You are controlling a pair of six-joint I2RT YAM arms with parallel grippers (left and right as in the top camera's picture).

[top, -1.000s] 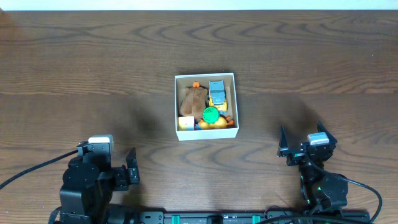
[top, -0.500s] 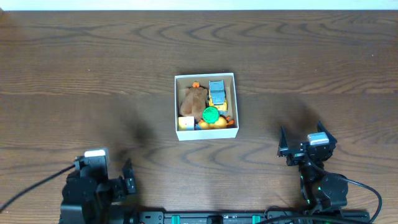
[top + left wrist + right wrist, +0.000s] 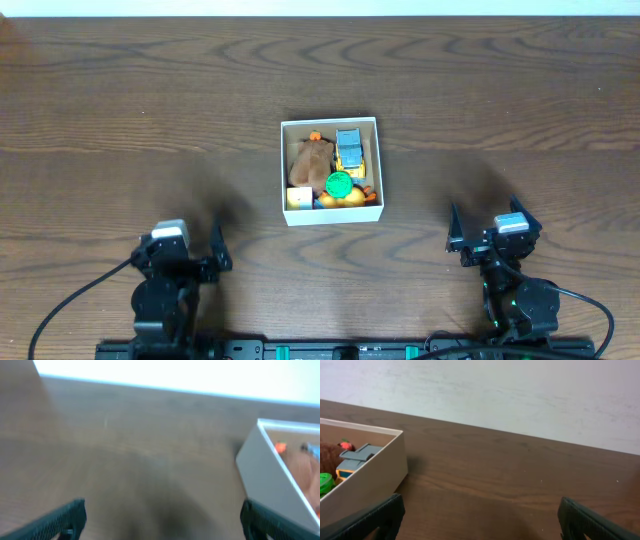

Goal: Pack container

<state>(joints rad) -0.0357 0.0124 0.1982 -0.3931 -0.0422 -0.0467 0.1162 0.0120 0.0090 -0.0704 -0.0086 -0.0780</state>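
The container (image 3: 291, 216), a small white-walled cardboard box, sits mid-table. It holds a brown plush toy (image 3: 311, 160), a blue and yellow toy vehicle (image 3: 349, 148), a green round piece (image 3: 339, 185) and several small yellow and orange toys. Its white wall shows at the right of the left wrist view (image 3: 272, 480) and at the left of the right wrist view (image 3: 370, 480). My left gripper (image 3: 188, 258) is open and empty near the front edge, left of the box. My right gripper (image 3: 483, 232) is open and empty at the front right.
The dark wood table (image 3: 120, 110) runs to a white wall at the back (image 3: 520, 395). Black cables trail from both arm bases at the front edge (image 3: 60, 315).
My left arm has lowered and turned at the front edge; its gripper stays open and empty. The right arm and the box have not moved.
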